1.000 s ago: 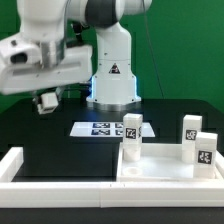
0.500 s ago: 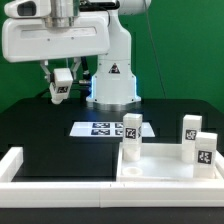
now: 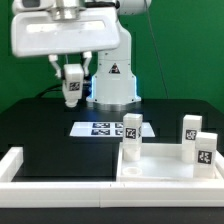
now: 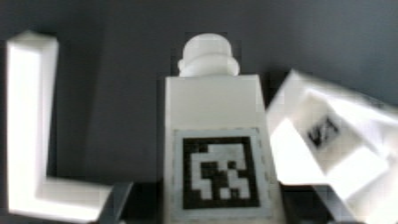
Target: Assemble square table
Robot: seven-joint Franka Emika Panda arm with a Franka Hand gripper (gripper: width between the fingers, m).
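1. Three white legs are standing on the square panel (image 3: 165, 168) at the exterior view's lower right — one (image 3: 131, 139) toward its left part and two, (image 3: 190, 129) and (image 3: 205, 150), close together by its right edge, each showing a black-and-white tag.
2. A fourth leg (image 3: 72, 83) is hanging in the air above the black table (image 3: 45, 125), well apart from the panel, up by the robot's white base (image 3: 112, 80).
3. The gripper (image 3: 72, 76) is gripping that leg, its fingers closed on it — the wrist view is showing the leg (image 4: 221, 140) up close, tag facing the camera and a rounded peg at its far end.
4. The marker board (image 3: 102, 128) is lying flat on the table between the base and the panel.
5. Long white border bars (image 3: 55, 185) are framing the near edge of the table.
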